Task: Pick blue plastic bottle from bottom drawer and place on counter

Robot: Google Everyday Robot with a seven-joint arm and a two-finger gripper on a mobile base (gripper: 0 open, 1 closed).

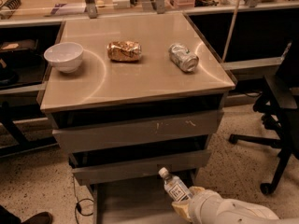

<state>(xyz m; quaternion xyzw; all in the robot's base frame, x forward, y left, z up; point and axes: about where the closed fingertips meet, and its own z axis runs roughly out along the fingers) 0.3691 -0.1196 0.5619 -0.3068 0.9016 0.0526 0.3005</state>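
A pale gripper, over the right side of the wide grey metal bottom drawer, appears to pinch the base of the small clear plastic bottle with white screw cap, which is tilted cap-up. It should pull clear of the scratched grey drawer fronts before rising. A good landing spot is near the glossy beige worktop's bare front edge.

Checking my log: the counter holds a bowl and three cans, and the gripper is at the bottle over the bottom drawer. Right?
Only two cans, per the camera view: a gold can and a silver can. The gripper is at the bottle over the drawer.
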